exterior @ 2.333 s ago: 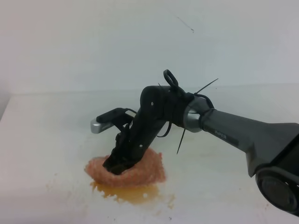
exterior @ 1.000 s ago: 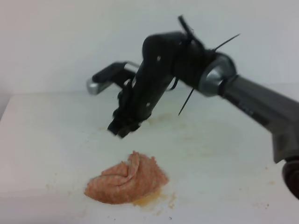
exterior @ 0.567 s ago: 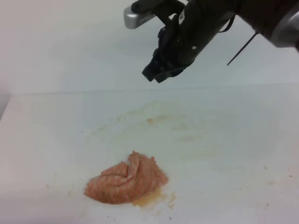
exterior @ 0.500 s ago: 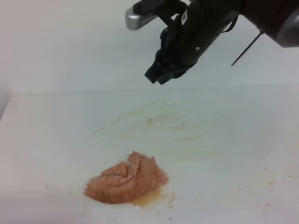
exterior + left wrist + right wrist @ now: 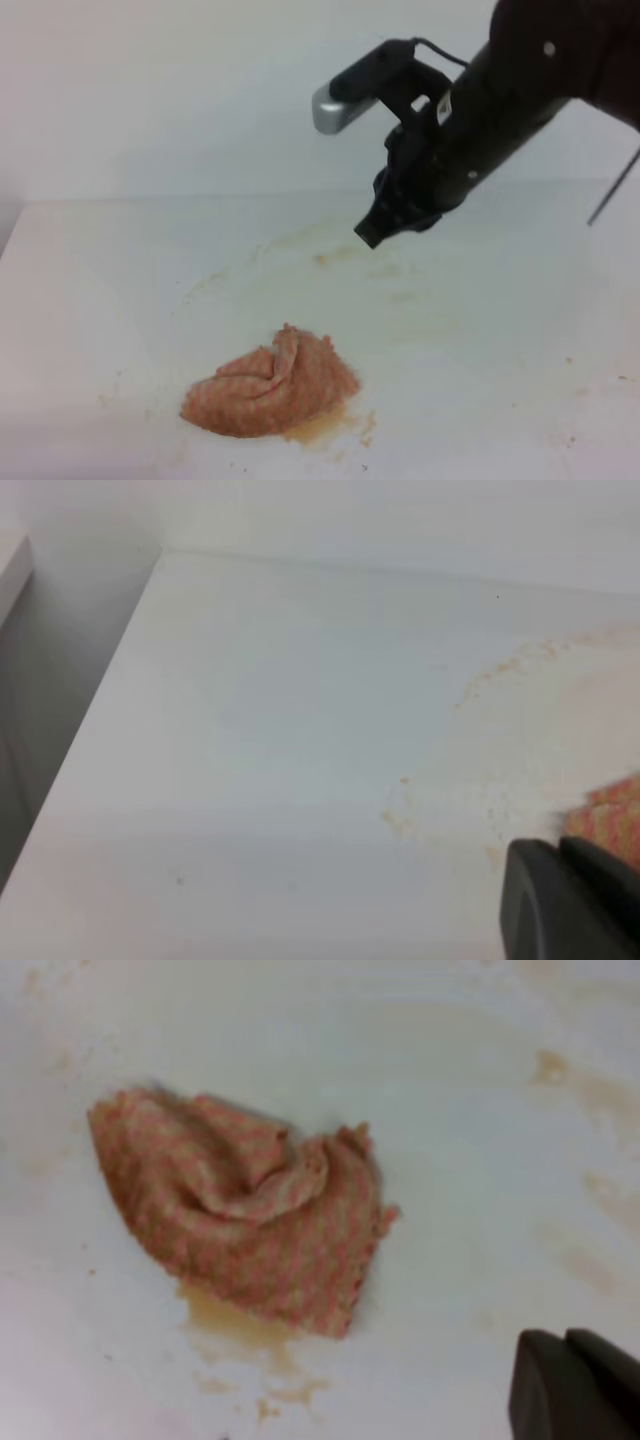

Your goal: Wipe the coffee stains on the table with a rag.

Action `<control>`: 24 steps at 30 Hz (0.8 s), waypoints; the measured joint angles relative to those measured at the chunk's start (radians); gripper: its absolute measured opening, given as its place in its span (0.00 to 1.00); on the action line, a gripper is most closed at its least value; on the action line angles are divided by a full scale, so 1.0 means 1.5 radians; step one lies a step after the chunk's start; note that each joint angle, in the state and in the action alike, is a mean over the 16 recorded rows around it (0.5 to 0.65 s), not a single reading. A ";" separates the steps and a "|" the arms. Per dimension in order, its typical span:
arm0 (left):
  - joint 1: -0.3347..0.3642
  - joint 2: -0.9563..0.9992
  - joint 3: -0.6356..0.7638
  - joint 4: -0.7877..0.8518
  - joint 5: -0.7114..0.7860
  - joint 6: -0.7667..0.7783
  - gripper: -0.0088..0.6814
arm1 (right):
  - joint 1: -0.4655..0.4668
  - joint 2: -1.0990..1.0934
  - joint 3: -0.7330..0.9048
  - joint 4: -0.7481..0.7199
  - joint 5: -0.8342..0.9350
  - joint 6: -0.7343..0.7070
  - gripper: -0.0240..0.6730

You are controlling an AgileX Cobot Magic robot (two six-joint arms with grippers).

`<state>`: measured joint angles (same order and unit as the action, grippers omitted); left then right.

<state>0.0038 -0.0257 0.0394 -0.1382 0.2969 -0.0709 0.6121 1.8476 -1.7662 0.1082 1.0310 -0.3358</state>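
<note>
Right gripper (image 5: 385, 222): now hanging in the air above the far middle of the table, fingers pressed together with nothing between them; in the right wrist view the fingertips (image 5: 570, 1385) are showing as two dark pads side by side, touching, at the lower right corner.
Right arm: reaching in from the upper right of the exterior high view, the silver-ended wrist camera (image 5: 350, 95) sticking out to the left above the gripper.
Left gripper (image 5: 570, 900): showing only as dark finger ends at the lower right of the left wrist view; the two ends are lying close together, but whether they are fully closed I cannot tell.
Rag (image 5: 270, 385): lying crumpled on the near part of the table, well apart from the right gripper and held by neither claw; a raised fold is running across its middle (image 5: 260, 1195). A corner of it is peeking in just beside the left finger ends (image 5: 612, 815).
Coffee stains (image 5: 235, 1330): a yellowish-brown wet patch is sitting at the rag's near edge, touching it, with small specks beside it. Paler tan smears (image 5: 340, 255) are curving across the table beyond the rag, beneath the right gripper.
Table (image 5: 90, 280): glossy white, carrying the rag and the stains; its left edge (image 5: 100, 710) is showing in the left wrist view.
Containers: none are appearing in any view.
</note>
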 joint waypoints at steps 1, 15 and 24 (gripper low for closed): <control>0.000 0.000 0.000 0.000 0.000 0.000 0.01 | 0.000 -0.009 0.022 0.004 -0.013 -0.001 0.04; 0.000 0.000 0.000 0.000 0.000 0.000 0.01 | 0.000 -0.009 0.196 0.083 -0.155 -0.042 0.08; 0.000 0.000 0.000 0.000 0.000 0.000 0.01 | 0.007 0.053 0.200 0.145 -0.211 -0.110 0.34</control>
<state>0.0038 -0.0257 0.0394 -0.1382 0.2969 -0.0709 0.6233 1.9267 -1.4662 0.3261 0.7141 -0.5015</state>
